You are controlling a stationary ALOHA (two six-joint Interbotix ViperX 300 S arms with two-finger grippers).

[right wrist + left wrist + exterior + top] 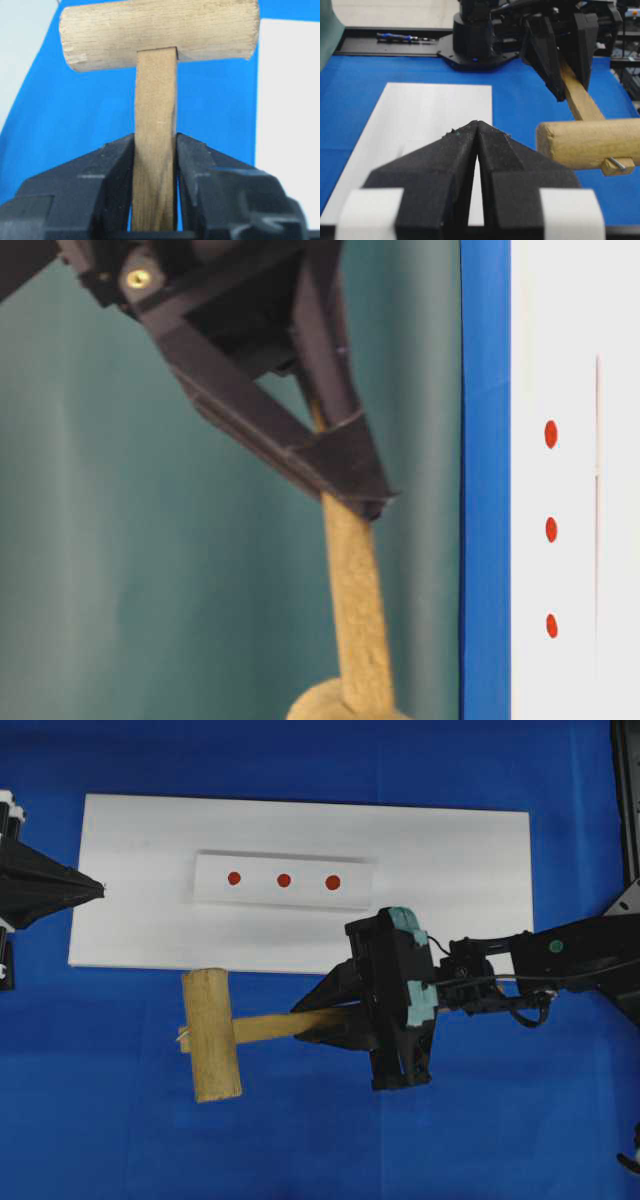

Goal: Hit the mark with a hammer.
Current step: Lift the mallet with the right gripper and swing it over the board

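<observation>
Hammer (212,1033) clamped in right pincer (335,1010) — beside the mark (284,880)

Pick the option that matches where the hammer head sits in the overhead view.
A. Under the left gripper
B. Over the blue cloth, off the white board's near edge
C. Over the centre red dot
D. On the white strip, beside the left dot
B: the hammer head lies over the blue cloth, below the white board, held by the right gripper at the handle.

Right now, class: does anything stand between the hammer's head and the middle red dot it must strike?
Nothing visible does. The hammer, held by the right gripper, is beside the white board; the mark lies uncovered.
</observation>
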